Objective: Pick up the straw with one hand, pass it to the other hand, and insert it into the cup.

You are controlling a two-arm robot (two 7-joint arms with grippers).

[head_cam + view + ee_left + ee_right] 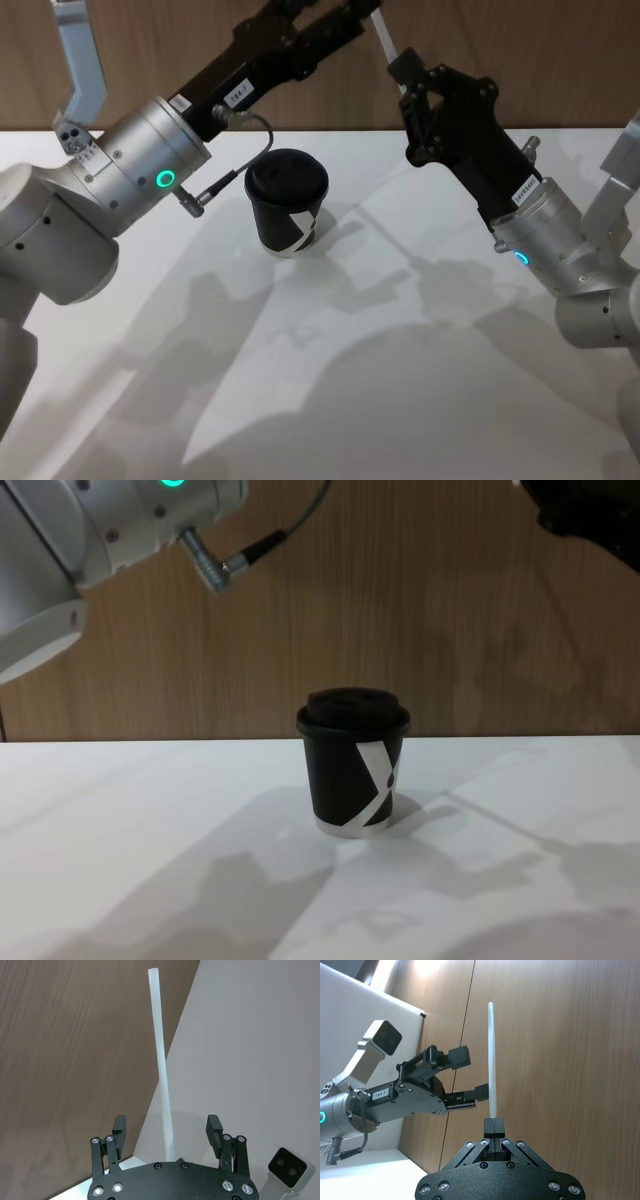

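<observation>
Straw [492, 1060] is held in the air, high above the cup [287, 205] and toward the far edge of the tabletop [400, 350], with the wooden wall [480, 630] behind it. Its long axis runs straight on from the right gripper [494, 1124], in line with that gripper's fingers. In the head view it slants from those fingertips up and to the left until the top edge cuts it off.

The right gripper's jaws are pressed together on one end of the straw, pinching it, and the rest of its length sticks out free beyond them. The left gripper [167, 1129] meets it with jaws spread wide. In the left wrist view the straw passes through the gap between the two fingers [119, 1127] with room on each side. From the right wrist view one left fingertip seems to reach the straw's side, but I cannot tell whether it touches.

The cup stands upright with its lid on, near the middle of the far edge, with neither gripper touching it. In the chest view both arms are cut off at the upper corners
</observation>
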